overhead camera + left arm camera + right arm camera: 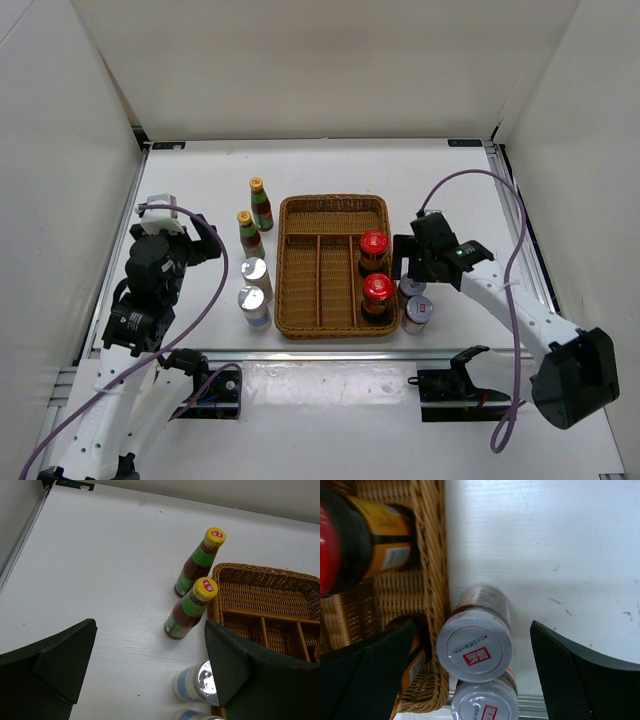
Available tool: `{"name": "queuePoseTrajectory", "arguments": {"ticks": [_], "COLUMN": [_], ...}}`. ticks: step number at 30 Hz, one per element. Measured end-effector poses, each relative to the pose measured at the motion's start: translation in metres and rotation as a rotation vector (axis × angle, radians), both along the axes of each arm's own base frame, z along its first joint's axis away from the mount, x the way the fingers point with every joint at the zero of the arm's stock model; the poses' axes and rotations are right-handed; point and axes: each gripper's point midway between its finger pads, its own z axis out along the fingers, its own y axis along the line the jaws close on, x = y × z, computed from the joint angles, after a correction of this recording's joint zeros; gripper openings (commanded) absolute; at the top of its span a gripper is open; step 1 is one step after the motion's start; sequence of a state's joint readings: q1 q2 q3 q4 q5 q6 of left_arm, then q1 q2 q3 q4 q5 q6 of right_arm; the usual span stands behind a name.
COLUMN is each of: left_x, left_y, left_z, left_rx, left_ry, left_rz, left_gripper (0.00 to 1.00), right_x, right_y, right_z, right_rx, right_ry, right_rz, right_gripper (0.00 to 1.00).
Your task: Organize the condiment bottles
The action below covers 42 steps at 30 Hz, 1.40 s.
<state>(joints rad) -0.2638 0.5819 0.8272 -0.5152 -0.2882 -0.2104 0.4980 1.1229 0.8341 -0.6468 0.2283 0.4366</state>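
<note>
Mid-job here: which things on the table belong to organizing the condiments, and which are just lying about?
Part of the job:
- yellow-capped bottles
- white shakers
- red-lidded jars, in the tray
- silver-lidded jars
- wicker tray

Just there:
- purple cable

Brown wicker tray [298, 285] w/ compartments, ctr of white table [200, 190].

Robotics lab test cell. You see a bare white table [200, 180] boxed on three sides by plain white panels [300, 60]. Aluminium rails [320, 352] run along its edges. The left arm [150, 275] and right arm [500, 295] are bolted at its near edge, with purple cables [470, 172] looping from them.
</note>
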Motion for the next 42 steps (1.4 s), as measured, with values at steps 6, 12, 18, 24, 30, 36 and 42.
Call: {"name": "queuePoseTrajectory", "arguments": {"ticks": [6, 12, 18, 24, 30, 36, 42], "left_x": [0.0, 0.0, 0.0, 0.0, 0.0, 0.0, 0.0], "left_y": [0.0, 0.0, 0.0, 0.0, 0.0, 0.0, 0.0], "left_z": [0.001, 0.001, 0.001, 0.001, 0.001, 0.001, 0.001], "left_rx": [-0.001, 0.0, 0.0, 0.0, 0.0, 0.0, 0.0], "left_ry": [-0.002, -0.002, -0.002, -0.002, -0.002, -0.002, -0.002], "left_rz": [0.0, 0.0, 0.0, 0.0, -0.001, -0.001, -0.001], "left_gripper": [0.99, 0.99, 0.99, 0.99, 0.99, 0.99, 0.99], "right_x": [-0.008, -0.003, -0.004, 0.0, 0.038, 0.067, 0.085], "right_y": [-0.003, 0.001, -0.005, -0.044, -0.039, 0.009, 0.111], "right_z": [-0.036, -0.037, -0.034, 0.015, 0.116, 0.18, 0.214], "right_rx": [-0.025, 0.007, -0.006, -0.11, -0.049, 0.04, 0.091], "right_ry": [0.1, 0.094, 0.08, -0.047, -0.278, -0.395, -0.448], "right_rz": [0.004, 0.007, -0.025, -0.169, -0.215, -0.102, 0.166], "right_gripper": [0.89, 0.51, 0.14, 0.0, 0.0, 0.0, 0.0]}}
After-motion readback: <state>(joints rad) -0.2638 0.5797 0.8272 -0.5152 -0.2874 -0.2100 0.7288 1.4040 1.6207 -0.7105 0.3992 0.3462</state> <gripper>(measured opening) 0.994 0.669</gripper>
